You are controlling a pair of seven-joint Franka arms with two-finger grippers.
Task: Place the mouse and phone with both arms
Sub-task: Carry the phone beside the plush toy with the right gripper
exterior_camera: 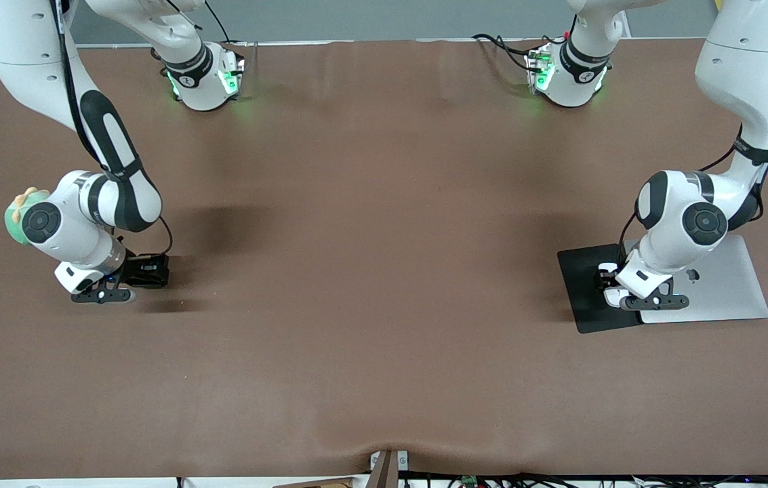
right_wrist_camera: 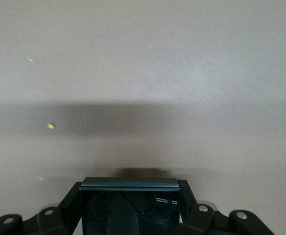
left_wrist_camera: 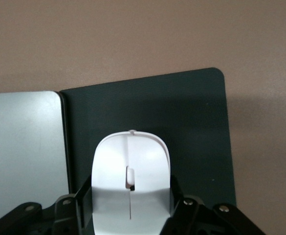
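Observation:
The white mouse [left_wrist_camera: 131, 191] with its thin grey centre line is clamped between the fingers of my left gripper [left_wrist_camera: 131, 205], which is shut on it. It hangs low over the dark mouse pad [left_wrist_camera: 187, 122]; whether it touches the pad I cannot tell. In the front view the left gripper [exterior_camera: 607, 281] is over the mouse pad [exterior_camera: 583, 298] at the left arm's end of the table. My right gripper [right_wrist_camera: 131, 208] is shut on the black phone [right_wrist_camera: 130, 203], held low over bare brown table. The front view shows the phone [exterior_camera: 148, 271] in the right gripper [exterior_camera: 150, 271] at the right arm's end.
A closed silver laptop [exterior_camera: 729, 285] lies beside the mouse pad, its edge against it [left_wrist_camera: 20, 147]. A green plush dinosaur [exterior_camera: 17, 213] peeks out from under the right arm's wrist. Brown cloth covers the table [exterior_camera: 384, 271] between the two arms.

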